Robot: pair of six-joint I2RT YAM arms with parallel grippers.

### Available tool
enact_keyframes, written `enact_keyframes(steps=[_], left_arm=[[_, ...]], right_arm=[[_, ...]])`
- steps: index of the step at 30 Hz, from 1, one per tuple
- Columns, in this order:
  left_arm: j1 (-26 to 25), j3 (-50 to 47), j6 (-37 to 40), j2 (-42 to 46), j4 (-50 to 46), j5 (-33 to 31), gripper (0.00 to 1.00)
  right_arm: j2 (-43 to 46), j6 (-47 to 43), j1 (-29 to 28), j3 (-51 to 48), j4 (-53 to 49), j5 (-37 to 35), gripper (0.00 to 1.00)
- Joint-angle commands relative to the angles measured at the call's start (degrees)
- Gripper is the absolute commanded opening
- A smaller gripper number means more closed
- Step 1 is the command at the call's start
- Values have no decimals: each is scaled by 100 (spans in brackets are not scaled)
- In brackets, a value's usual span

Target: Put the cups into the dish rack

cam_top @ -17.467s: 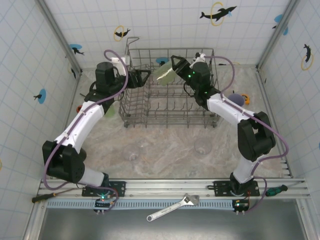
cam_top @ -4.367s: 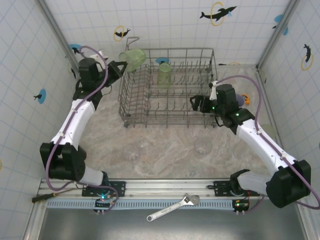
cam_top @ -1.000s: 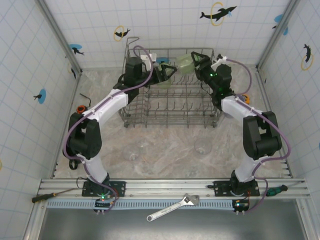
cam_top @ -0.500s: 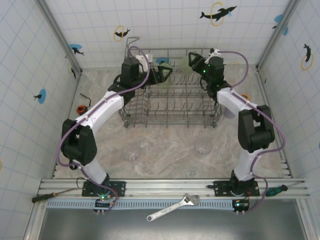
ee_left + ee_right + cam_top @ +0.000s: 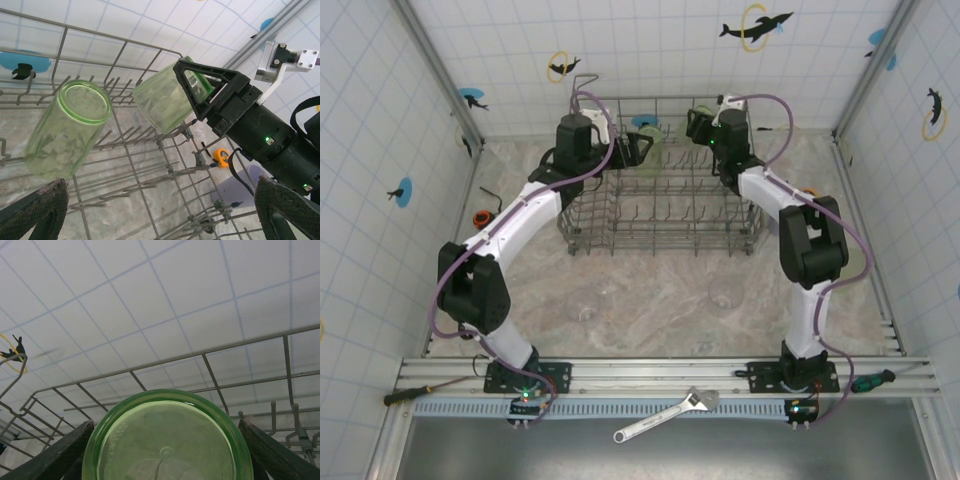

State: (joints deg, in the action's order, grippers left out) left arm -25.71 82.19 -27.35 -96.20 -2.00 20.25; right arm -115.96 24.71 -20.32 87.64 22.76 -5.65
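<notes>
— Around the dish rack (image 5: 650, 232), what surface and enclosure?
— Marbled beige tabletop (image 5: 660, 290); white tiled walls (image 5: 650, 50) with dolphin stickers (image 5: 755, 25).
— Lettering?
— Embossed on the green cup (image 5: 157, 102) base; illegible.
— Jaws?
— Right gripper (image 5: 167, 452) clamps that cup at the rack's far side. Left gripper (image 5: 160, 210) gapes wide, empty. A second green cup (image 5: 70, 127) lies inside the rack.

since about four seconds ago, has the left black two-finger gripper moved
Yes. The left gripper went rightward, from outside the grey wire dish rack's far-left corner to above its far row.
</notes>
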Motion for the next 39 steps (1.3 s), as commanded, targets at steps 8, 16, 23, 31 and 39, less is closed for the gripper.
enact_keyframes(steps=[8, 16, 23, 31, 39], left_arm=[[74, 12, 265, 12, -143, -139, 98], [78, -63, 292, 15, -149, -134, 98], [286, -93, 69, 81, -92, -107, 98], [286, -146, 33, 131, -22, -110, 98], [286, -293, 41, 240, 45, -171, 98]], right_arm=[[-436, -213, 9, 350, 7, -77, 53], [-710, -266, -21, 359, -1, 95, 52], [-838, -908, -70, 269, -28, 75, 52], [-929, -1318, -205, -18, 319, 476, 53], [-1190, -1729, -348, 172, 206, 304, 54]])
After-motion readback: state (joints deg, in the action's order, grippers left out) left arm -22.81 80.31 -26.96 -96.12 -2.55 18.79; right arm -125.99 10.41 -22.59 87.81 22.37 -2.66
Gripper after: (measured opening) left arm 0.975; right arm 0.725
